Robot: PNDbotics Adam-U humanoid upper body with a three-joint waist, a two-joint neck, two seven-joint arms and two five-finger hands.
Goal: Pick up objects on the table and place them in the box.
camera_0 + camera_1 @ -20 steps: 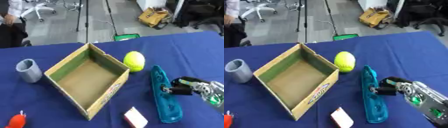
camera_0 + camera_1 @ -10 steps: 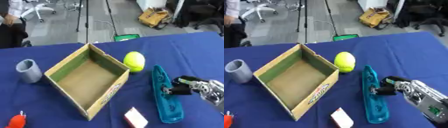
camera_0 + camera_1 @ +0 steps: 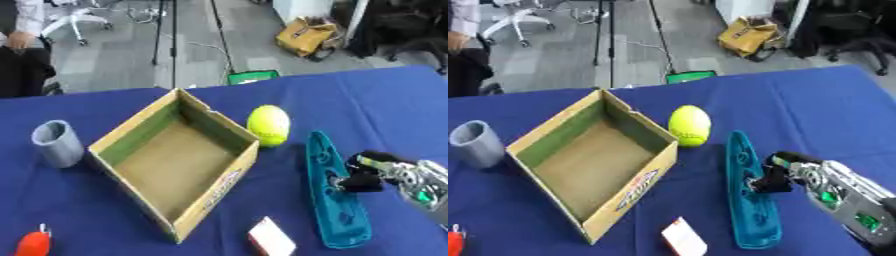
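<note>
Right hand [image 3: 794, 172] comes in from the lower right, black fingers [image 3: 363, 181] curled, tips reaching in over the right edge of the teal tray [image 3: 332, 197] near its middle; looks like a pinch on that rim, but whether the thumb is under the edge can't be made out. Silver forearm with green bits behind it. Left hand is out of both views. Teal tray: long, narrow moulded plastic, pointed at the far end, glossy, shallow recesses inside, lying flat on the blue tablecloth [image 3: 385, 105] right of the box. Cardboard box [image 3: 175, 160]: open top, plain brown inside, greenish inner wall on the far-left side, set at an angle; printed blue/red label on the near-right outer wall, text not readable. Yellow-green ball [image 3: 269, 125]: round, with pale seam lines, just beside the box's right corner and just beyond the tray's tip. Grey cup [image 3: 58, 143]: matte cylinder, open end up, tilted, left of the box. White card-like pack [image 3: 271, 239] with a red edge near the front, between box and tray. Red-orange object [image 3: 33, 244] with a small white tip at the lower left corner, cut off by the edge.
</note>
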